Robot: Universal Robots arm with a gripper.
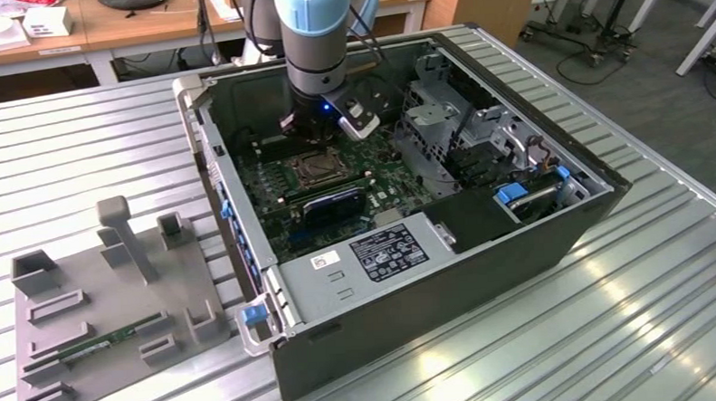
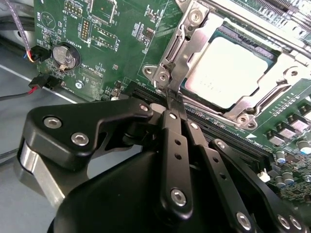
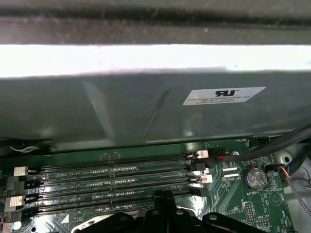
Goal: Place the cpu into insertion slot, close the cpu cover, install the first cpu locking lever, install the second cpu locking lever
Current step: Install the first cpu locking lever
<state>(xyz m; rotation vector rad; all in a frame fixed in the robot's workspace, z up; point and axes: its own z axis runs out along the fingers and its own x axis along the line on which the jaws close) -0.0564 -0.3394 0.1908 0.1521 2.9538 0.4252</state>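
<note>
the cpu (image 2: 232, 73) sits in its socket under the closed cpu cover (image 2: 187, 51); the fingers (image 2: 171, 104), pressed together, pinch a thin locking lever (image 2: 167, 82) at the cover's near corner.

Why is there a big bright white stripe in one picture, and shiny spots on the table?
In the first wrist view, light glares off the computer case's metal wall, washing it white. In the exterior view, lamps reflect as pale patches on the ribbed metal table. In the second wrist view, the cpu gleams softly.
</note>
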